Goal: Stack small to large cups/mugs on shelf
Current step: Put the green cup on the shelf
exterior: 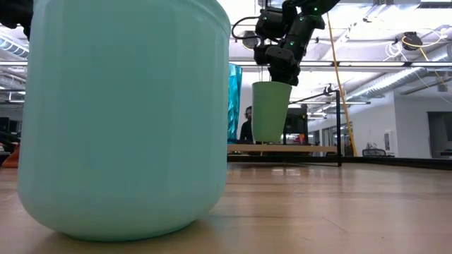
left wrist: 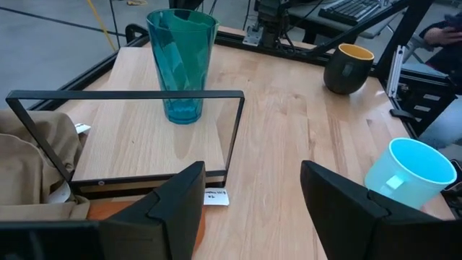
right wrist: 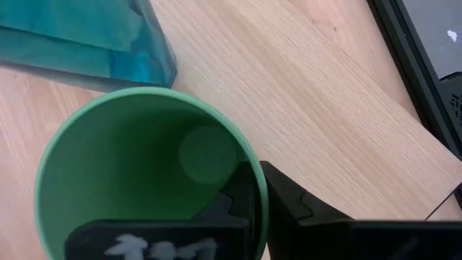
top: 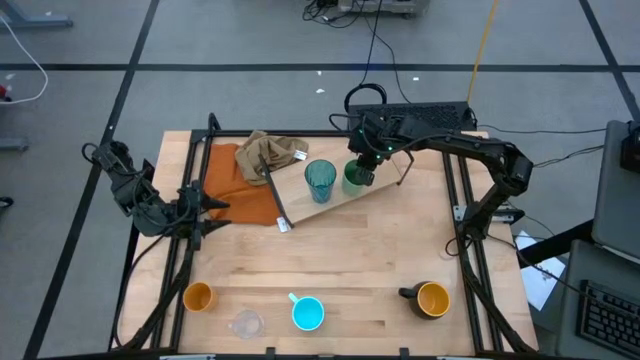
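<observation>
Two cups are at the shelf [top: 330,195] so far: the tall teal tumbler [top: 320,180] stands upright on the board, and the green cup [top: 355,178] hangs just beside it in the right gripper [top: 366,172]. That gripper's fingers are pinched shut on the green cup's rim, one finger inside the wall and one outside, as the right wrist view shows; a rim pinch like this keeps the cup upright and leaves its base free to be set down. In the low view the green cup [exterior: 270,111] appears to ride slightly above the shelf's board [exterior: 282,148], though I cannot tell for certain whether its base touches. It is held close by the tumbler, probably so the row builds up in size order along the board.

The left gripper [top: 205,207] waits off the shelf's near end, by the orange cloth [top: 240,185] and the crumpled tan cloth [top: 270,152] that lie against that end. Its fingers [left wrist: 173,209] stand apart and hold nothing.

Four vessels sit well away from the shelf, in a row near the table's front edge: the orange cup [top: 198,296], the clear glass [top: 246,323], the light-blue mug [top: 307,312] and the black mug [top: 430,298] with its yellow-orange inside. By my reckoning the task is early, with most of the pieces not yet fetched, and the tumbler's place may matter once the smaller cups arrive.
</observation>
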